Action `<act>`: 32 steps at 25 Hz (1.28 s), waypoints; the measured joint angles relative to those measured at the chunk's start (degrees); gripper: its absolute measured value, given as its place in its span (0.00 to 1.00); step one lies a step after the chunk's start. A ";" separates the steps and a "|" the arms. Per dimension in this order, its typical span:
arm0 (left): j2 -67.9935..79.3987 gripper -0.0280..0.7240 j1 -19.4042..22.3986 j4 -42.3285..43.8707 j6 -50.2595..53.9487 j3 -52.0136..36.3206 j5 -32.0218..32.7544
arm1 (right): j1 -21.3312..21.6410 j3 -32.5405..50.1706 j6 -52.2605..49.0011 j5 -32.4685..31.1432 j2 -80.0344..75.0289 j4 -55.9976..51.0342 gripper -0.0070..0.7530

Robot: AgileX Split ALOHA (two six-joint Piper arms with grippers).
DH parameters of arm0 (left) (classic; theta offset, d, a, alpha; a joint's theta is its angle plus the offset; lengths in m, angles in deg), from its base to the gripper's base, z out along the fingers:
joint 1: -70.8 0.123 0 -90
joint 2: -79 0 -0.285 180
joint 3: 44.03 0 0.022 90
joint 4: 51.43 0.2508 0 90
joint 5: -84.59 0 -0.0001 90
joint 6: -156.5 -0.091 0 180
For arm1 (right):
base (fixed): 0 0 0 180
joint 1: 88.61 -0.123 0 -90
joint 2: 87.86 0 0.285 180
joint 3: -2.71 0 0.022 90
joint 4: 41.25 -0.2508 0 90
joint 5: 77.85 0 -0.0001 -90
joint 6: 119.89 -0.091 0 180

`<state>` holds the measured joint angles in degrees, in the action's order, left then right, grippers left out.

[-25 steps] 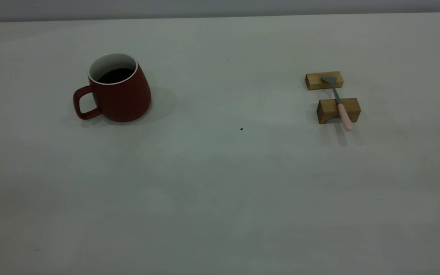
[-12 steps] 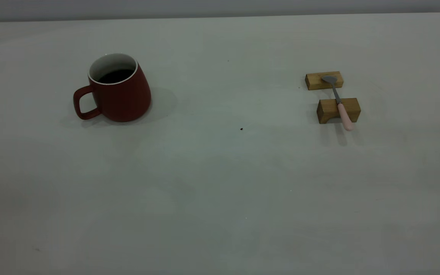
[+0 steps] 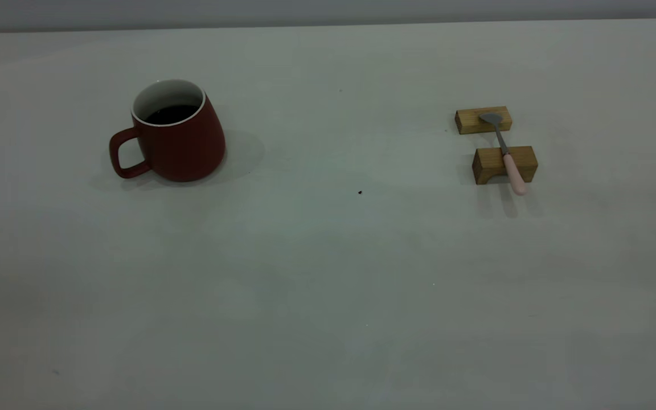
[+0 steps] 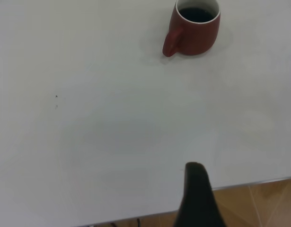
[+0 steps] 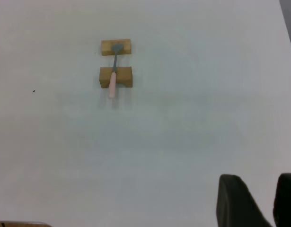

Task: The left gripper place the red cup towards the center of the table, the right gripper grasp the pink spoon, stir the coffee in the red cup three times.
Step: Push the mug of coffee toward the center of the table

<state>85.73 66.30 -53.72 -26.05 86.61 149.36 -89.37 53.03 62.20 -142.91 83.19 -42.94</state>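
Observation:
The red cup [image 3: 177, 142] stands upright on the left half of the table [image 3: 328, 273], handle towards the left edge, with dark coffee [image 3: 172, 113] inside. The pink spoon [image 3: 507, 156] lies across two wooden blocks on the right half, pink handle towards the front. Neither gripper shows in the exterior view. In the left wrist view the red cup [image 4: 195, 28] is far off, and my left gripper [image 4: 196, 189] shows only as a black tip over the table's near edge. In the right wrist view my right gripper [image 5: 260, 182] is open and empty, far from the pink spoon [image 5: 113, 78].
Two wooden blocks [image 3: 483, 119] [image 3: 504, 165] carry the spoon. A tiny dark speck [image 3: 360, 192] marks the middle of the table. The table's edge [image 4: 259, 182] with brown floor beyond shows in the left wrist view.

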 joint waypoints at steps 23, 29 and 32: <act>68.06 0.82 0.00 0.06 6.60 12.10 -31.17 | 0.00 0.00 0.00 0.00 0.00 0.00 0.32; 89.35 0.82 0.52 2.72 4.34 24.16 -33.52 | 0.00 0.00 0.00 0.00 0.00 0.00 0.32; 97.75 0.82 2.45 3.45 3.13 31.49 -33.12 | 0.00 0.00 0.00 0.00 0.00 0.00 0.32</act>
<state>183.47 68.75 -50.28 -22.91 118.10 116.24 -89.37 53.03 62.20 -142.91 83.19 -42.94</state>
